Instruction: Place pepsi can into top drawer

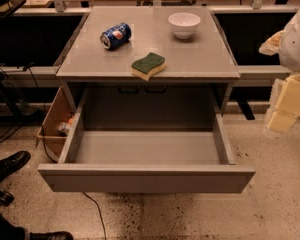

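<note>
The pepsi can (115,36) lies on its side on the grey cabinet top (190,59), at the back left. The top drawer (146,178) is pulled wide open below the cabinet top, and its grey inside shows nothing in it. My gripper (284,115) hangs at the right edge of the view, off to the right of the cabinet and about level with the drawer's back. It is well away from the can and holds nothing that I can see.
A green and yellow sponge (148,65) lies near the front edge of the cabinet top. A white bowl (184,24) stands at the back right. A brown cardboard box (56,126) sits on the floor left of the drawer. A person's shoes (7,164) are at the lower left.
</note>
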Controlling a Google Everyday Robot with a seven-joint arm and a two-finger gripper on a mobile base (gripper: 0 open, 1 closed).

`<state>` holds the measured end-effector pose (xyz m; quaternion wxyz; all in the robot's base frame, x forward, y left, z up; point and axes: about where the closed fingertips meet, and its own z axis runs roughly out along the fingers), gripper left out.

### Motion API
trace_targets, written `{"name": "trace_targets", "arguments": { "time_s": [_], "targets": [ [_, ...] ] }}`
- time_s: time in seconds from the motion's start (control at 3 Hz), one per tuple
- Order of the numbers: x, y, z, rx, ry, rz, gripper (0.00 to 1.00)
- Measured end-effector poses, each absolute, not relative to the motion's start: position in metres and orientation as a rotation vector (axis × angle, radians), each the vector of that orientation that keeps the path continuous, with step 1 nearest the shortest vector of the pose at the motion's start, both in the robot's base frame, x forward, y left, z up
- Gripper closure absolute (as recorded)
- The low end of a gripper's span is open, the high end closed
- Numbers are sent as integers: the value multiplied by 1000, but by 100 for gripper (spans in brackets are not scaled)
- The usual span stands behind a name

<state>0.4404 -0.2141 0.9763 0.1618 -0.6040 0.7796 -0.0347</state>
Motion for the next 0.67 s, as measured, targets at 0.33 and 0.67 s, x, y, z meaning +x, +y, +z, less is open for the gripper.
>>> {"name": "trace_targets", "arguments": {
  "time_s": [0.33,0.67],
  "targets": [
    [444,-210,976,-1723,2214,-100,0],
    [477,-175,965,-1747,2157,-68,0]
  ]
}}
